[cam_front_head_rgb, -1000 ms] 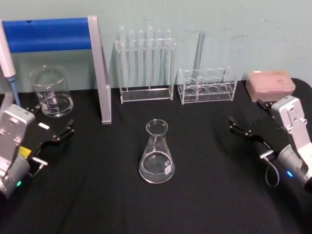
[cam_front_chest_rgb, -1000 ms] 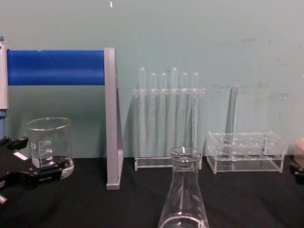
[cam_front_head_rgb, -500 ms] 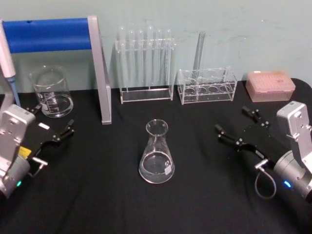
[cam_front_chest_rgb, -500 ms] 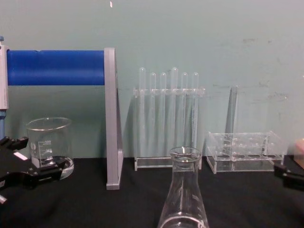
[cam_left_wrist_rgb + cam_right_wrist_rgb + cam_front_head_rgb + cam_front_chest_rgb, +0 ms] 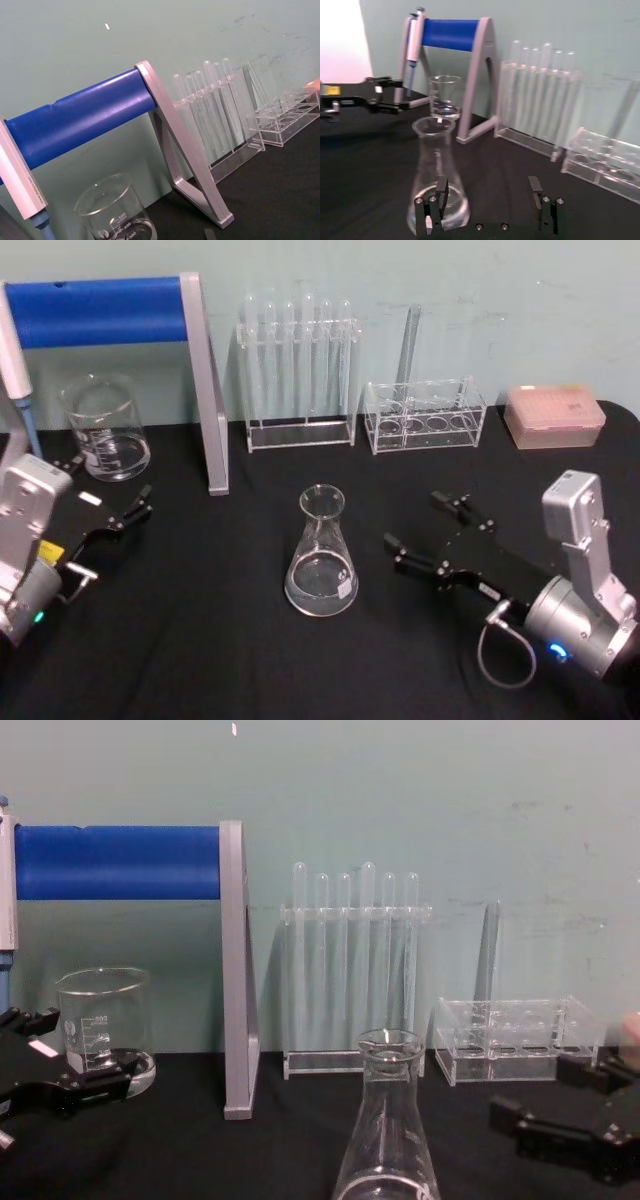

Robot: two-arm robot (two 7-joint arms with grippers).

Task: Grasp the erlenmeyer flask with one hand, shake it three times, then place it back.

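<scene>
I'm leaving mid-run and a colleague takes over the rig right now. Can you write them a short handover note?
Right claw: open, just right of the erlenmeyer flask, not touching it.
Left claw: open, parked at the left of the table, near the beaker.
Flask: upright mid-table, not yet grasped.
Done: nothing so far.
Left: grasp, shake three times, set back.

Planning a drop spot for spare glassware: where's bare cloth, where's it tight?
Biggest bare patch: cloth between the left gripper and the flask, down to the near edge. Another strip: between flask and tube rack. Tight: the back row along the wall, and right of the flask, where the open right gripper sits close.
</scene>
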